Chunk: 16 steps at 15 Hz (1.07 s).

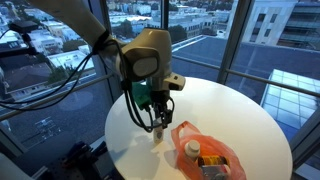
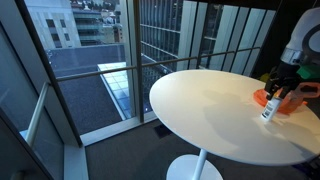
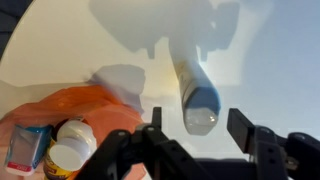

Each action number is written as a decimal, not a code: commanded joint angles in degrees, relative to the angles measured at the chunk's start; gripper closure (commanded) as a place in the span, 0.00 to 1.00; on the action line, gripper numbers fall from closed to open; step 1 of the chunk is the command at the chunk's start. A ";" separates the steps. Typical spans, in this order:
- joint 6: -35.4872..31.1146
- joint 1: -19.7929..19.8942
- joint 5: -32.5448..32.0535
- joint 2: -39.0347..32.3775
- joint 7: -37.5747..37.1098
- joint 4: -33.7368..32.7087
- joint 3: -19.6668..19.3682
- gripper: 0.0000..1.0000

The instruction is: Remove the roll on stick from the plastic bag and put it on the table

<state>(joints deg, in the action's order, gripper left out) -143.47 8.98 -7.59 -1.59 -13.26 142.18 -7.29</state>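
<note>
Gripper: the black two-finger gripper (image 3: 197,120) is held low over the table, fingers apart. In the wrist view a gap shows on each side of the stick.
Roll on stick: the small, slim, pale grey-white cylinder (image 3: 200,98) stands between the fingers, straight below the hand. In both exterior views its foot looks set on the table top (image 1: 158,133), outside the bag.
Plastic bag: the crinkled, translucent orange-red plastic bag (image 3: 95,108) lies just beside the hand, clear of the fingers.
Bag contents: a small container with a pale cap (image 3: 68,150) and a blue-edged packet (image 3: 25,150) show through.
Table: the large round table with a plain white top (image 1: 235,110) lies under the hand.
</note>
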 commanded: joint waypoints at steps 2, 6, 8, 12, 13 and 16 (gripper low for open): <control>1.55 -0.02 -1.44 4.23 2.34 1.22 -0.85 0.00; 7.77 0.22 0.49 8.86 9.60 1.26 -1.17 0.00; 12.43 0.23 0.96 11.46 13.03 0.72 -1.47 0.00; 22.67 0.01 1.19 16.65 18.88 -0.44 -2.01 0.00; 24.82 0.00 1.04 17.86 19.73 -0.62 -2.09 0.00; 29.34 0.03 0.60 21.18 21.61 -0.81 -2.33 0.00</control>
<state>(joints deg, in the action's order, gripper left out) -118.51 9.04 -7.60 16.35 5.27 142.02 -9.02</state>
